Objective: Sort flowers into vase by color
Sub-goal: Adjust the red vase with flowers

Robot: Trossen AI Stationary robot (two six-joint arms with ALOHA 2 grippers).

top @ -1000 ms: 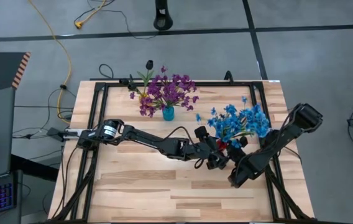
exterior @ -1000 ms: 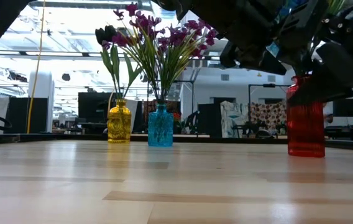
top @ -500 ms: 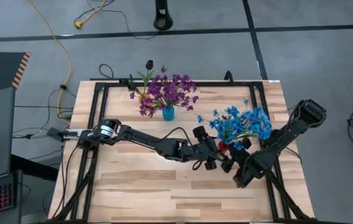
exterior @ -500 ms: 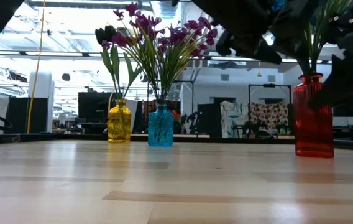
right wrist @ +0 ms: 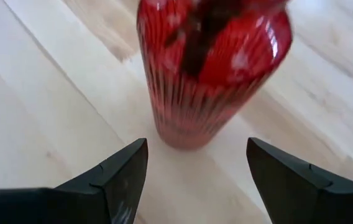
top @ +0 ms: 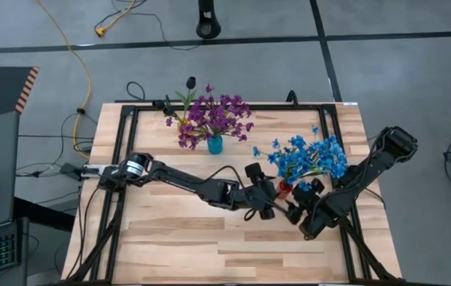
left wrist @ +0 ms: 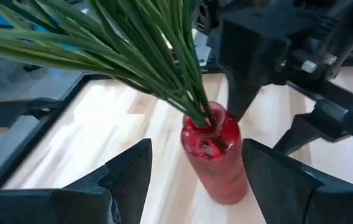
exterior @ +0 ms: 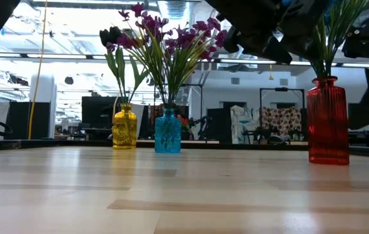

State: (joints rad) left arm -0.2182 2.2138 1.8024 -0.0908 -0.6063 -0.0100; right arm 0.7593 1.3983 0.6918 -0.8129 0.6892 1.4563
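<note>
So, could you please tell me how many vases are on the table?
3: the yellow vase and blue vase stand together at the far edge; the red vase stands apart, between both end effectors.

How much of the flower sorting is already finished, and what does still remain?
Looks done: blue flowers stand in the red vase, purple flowers in the blue vase, dark flowers in the yellow vase. In hand: nothing; the left gripper and right gripper are open beside the red vase. Left: no loose flowers show on the table, so probably only pulling back.
</note>
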